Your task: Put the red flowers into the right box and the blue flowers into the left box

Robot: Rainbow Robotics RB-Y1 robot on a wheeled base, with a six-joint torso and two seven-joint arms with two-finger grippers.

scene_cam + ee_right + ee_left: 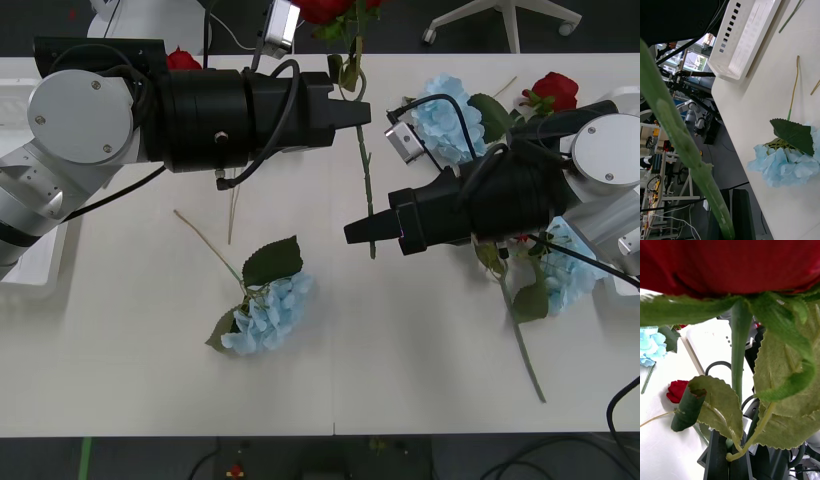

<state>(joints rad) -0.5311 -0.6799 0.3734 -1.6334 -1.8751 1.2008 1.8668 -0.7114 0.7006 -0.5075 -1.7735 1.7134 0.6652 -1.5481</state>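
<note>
**One rose in the air between my two claws, most flowers still outside the boxes**

My left claw (362, 113) is clamping the upper part of a red rose's stem (365, 170), just under the bloom (335, 8), and my right claw (352, 232) is closing on the lower end of the same stem, so both are holding one flower above the surface (150, 300). It looks to me like a handover toward the right side, but I am only judging this.

The sorting is far from finished, I think. One blue hydrangea (268, 312) is lying on the open surface near the middle, well apart from the left box (30, 262) at my left edge. Another blue cluster (445, 118) and a red rose (552, 92) are lying on the far right, and a third blue one (568, 262) is partly hidden under my right arm. I cannot tell whether these are inside the right box. A further red bloom (182, 60) is peeking out behind my left arm.
</note>
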